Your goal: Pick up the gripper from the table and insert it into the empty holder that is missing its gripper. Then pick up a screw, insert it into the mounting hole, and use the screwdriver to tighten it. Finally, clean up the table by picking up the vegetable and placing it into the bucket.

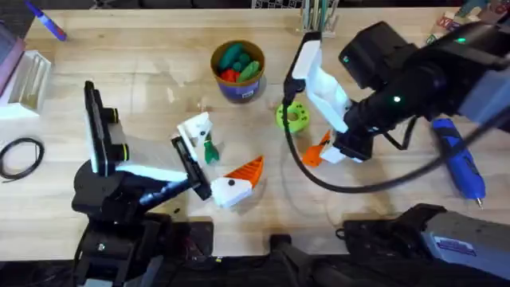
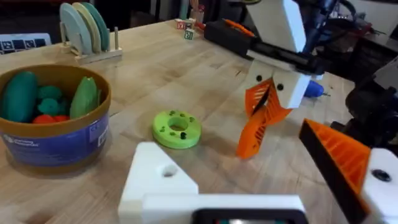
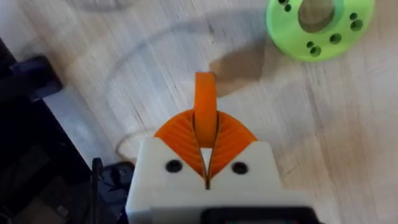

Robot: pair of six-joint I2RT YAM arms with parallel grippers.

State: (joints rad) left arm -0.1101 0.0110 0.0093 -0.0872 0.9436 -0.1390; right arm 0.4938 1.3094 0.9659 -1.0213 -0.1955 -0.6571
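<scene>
My right gripper (image 1: 320, 150) is shut on the loose orange gripper (image 3: 206, 99) and holds it point-down just above the table, beside the lime-green disc (image 1: 293, 116). The left wrist view shows the same orange gripper (image 2: 256, 134) hanging under the right gripper (image 2: 268, 93). My left gripper (image 1: 219, 153) stands open. One of its fingers is the bare white holder (image 2: 163, 180), and the other carries an orange tip (image 2: 341, 155). The dark-green vegetable (image 1: 210, 151) lies next to the holder (image 1: 195, 129). The bucket (image 1: 237, 72) holds toy vegetables. The blue screwdriver (image 1: 459, 157) lies at the right.
A black cable (image 1: 351, 185) loops through the air above the table. A blue-purple marker (image 1: 48, 24), a clear box (image 1: 28, 76) and a black cable coil (image 1: 20, 155) sit at the left. A rack of discs (image 2: 87, 28) stands behind the bucket (image 2: 53, 134).
</scene>
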